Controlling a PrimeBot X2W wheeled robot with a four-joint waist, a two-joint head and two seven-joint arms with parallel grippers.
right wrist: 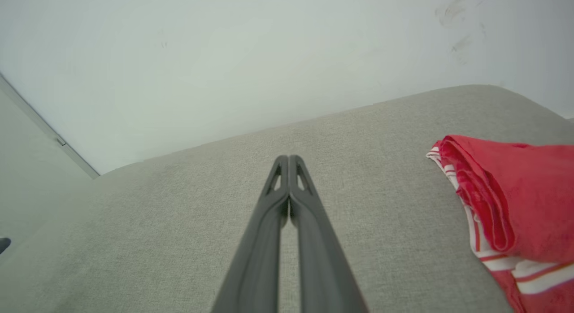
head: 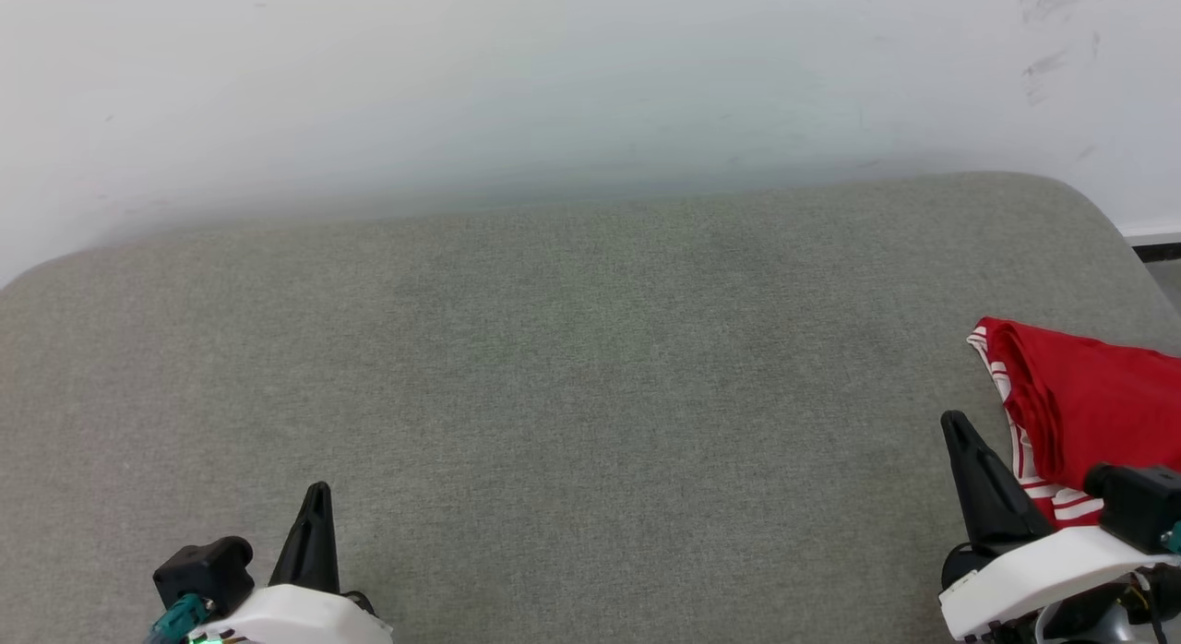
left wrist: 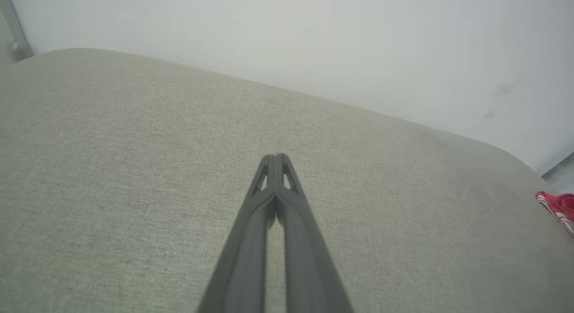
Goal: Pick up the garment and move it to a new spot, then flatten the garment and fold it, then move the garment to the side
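Your left hand (left wrist: 276, 158) and right hand (right wrist: 289, 158) are closed, empty, over the grey surface (head: 554, 367); white wall (head: 554, 81) behind; the garment (right wrist: 520, 201) runs off the right edge.

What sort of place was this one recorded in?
Probably an indoor test room set up for garment folding, not clearly a home. A wide grey upholstered pad serves as the work surface, set against a bare, scuffed white wall, with a red garment lying at its right edge.
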